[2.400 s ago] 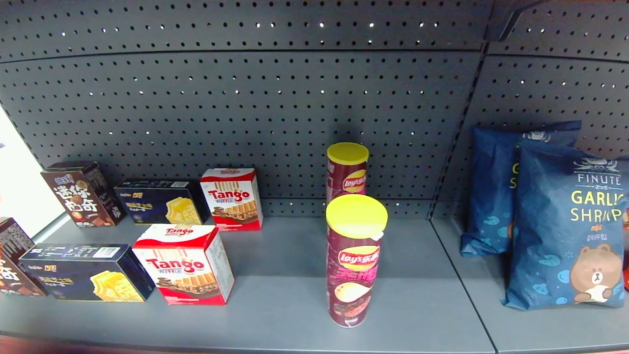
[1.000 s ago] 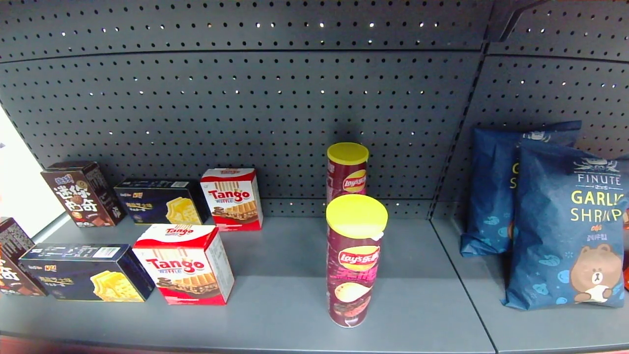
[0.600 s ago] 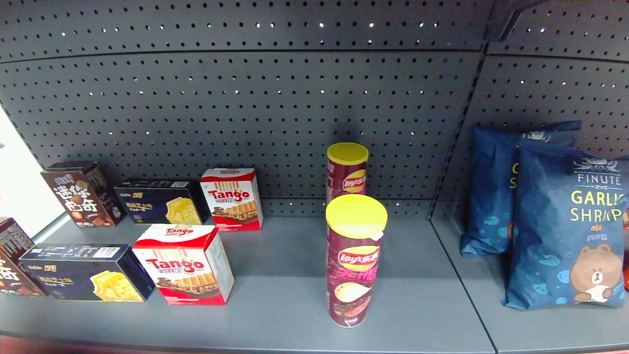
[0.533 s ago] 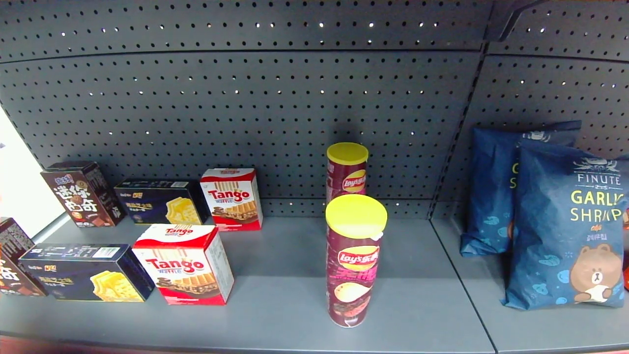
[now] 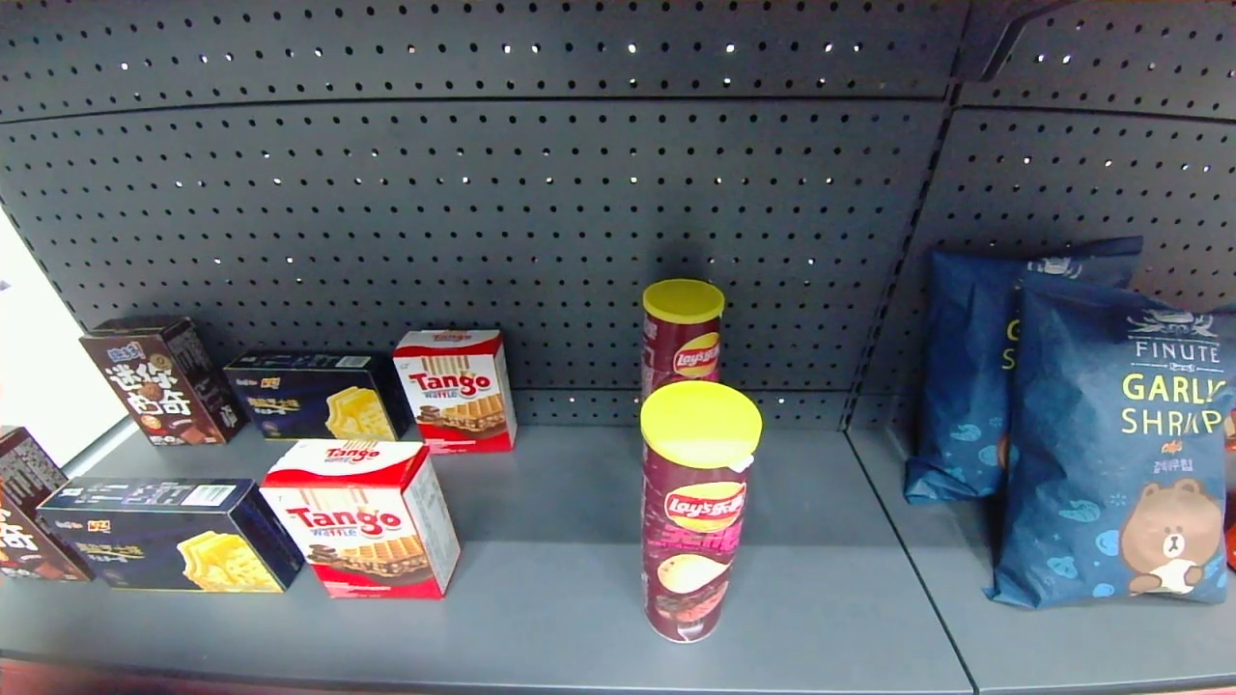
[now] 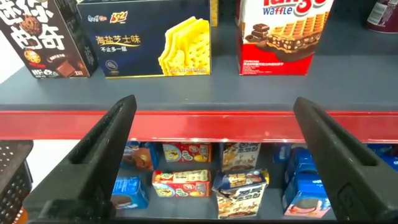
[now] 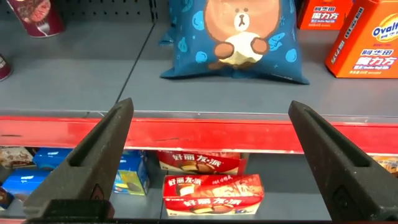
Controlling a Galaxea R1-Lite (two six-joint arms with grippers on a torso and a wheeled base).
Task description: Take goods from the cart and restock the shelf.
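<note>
Two maroon chip cans with yellow lids stand one behind the other mid-shelf, the front can (image 5: pixel 698 512) and the back can (image 5: pixel 683 336). Red-and-white wafer boxes (image 5: pixel 367 521), dark blue cracker boxes (image 5: pixel 174 548) and brown boxes (image 5: pixel 159 378) sit to the left. Blue snack bags (image 5: pixel 1110 444) lean at the right. My left gripper (image 6: pixel 214 102) is open and holds nothing, level with the shelf's red front edge (image 6: pixel 205 124), facing the cracker box (image 6: pixel 152 37) and wafer box (image 6: pixel 283 37). My right gripper (image 7: pixel 211 104) is open too, facing the bear-print bag (image 7: pixel 236 37).
A perforated grey back panel (image 5: pixel 483 212) closes the shelf. Bare grey shelf (image 5: pixel 560 541) lies between the boxes and the cans. Orange boxes (image 7: pixel 367 37) stand beside the bag. A lower shelf holds red boxes (image 7: pixel 211 186) and blue packs (image 6: pixel 308 186). Black mesh (image 6: pixel 12 168) shows beside the left gripper.
</note>
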